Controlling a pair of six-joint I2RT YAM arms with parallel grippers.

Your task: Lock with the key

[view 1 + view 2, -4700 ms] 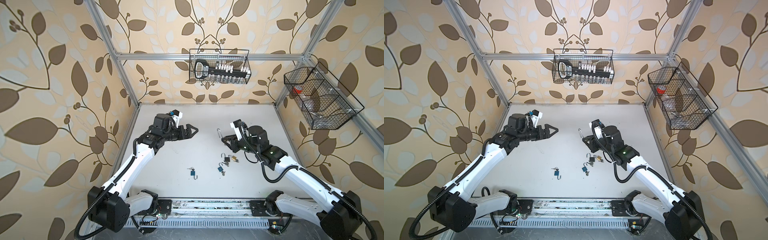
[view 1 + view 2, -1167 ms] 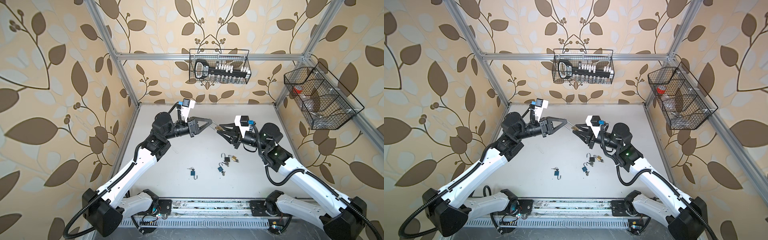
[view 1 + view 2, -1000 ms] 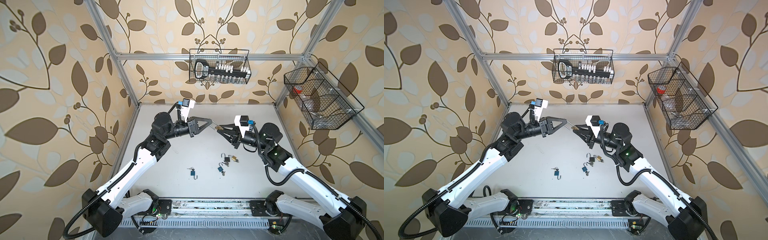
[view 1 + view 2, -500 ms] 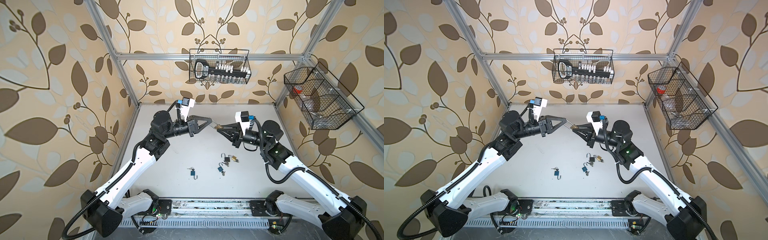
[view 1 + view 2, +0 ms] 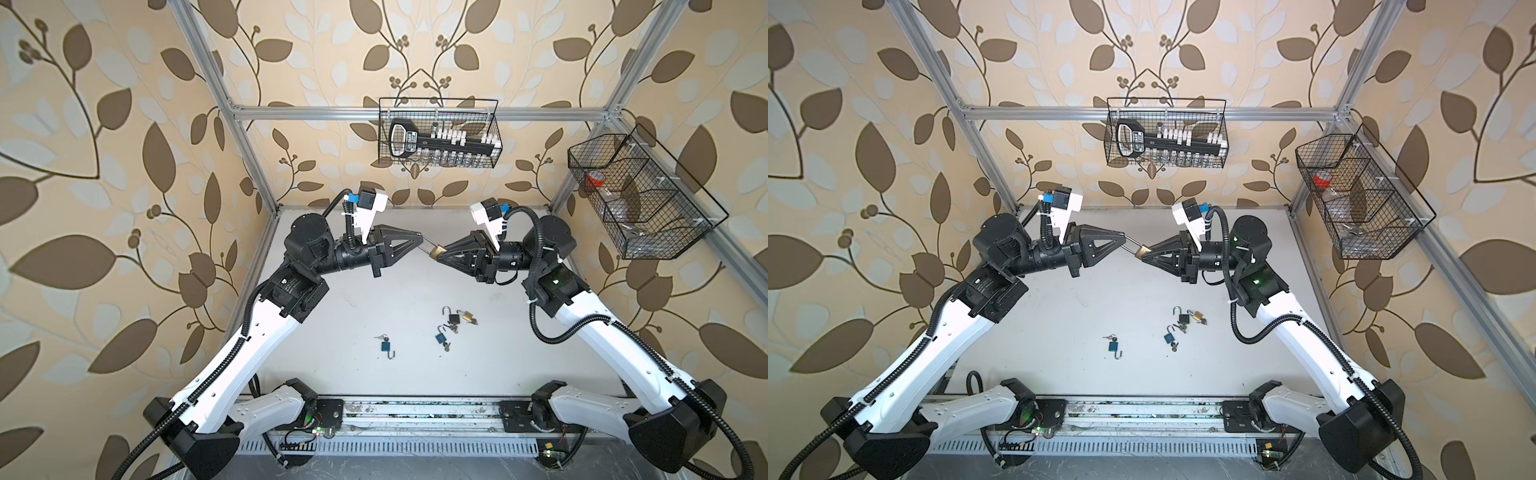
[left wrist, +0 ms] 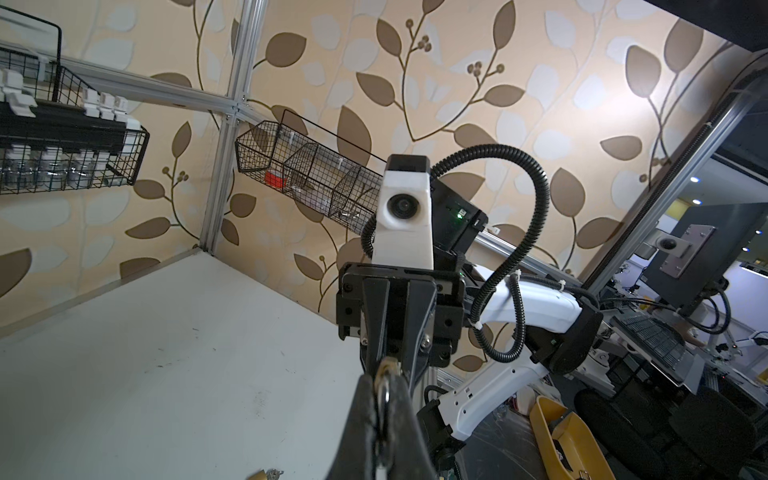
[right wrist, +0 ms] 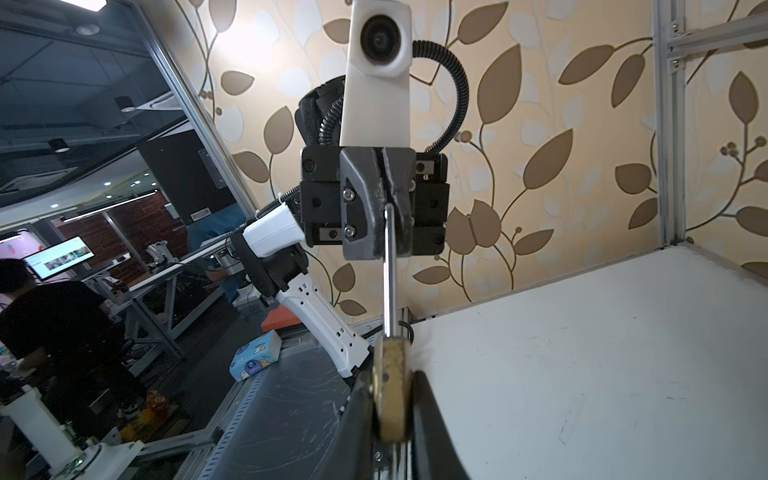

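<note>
Two hands meeting in mid-air above the table, left hand point(image 5: 422, 240) clenched on the shackle point(image 7: 388, 270), right hand point(image 5: 441, 254) gripping the body of one brass padlock point(image 5: 436, 250), four loose padlocks point(image 5: 453, 319) on the scuffed white table point(image 5: 353, 299), wire baskets point(image 5: 436, 100) hanging on leaf-papered walls point(image 5: 124, 166).

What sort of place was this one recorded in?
Most likely a robot test cell inside a lab or workshop: an aluminium frame with leaf-patterned wall panels encloses the white table, and the right wrist view shows a monitor and a person beyond.
</note>
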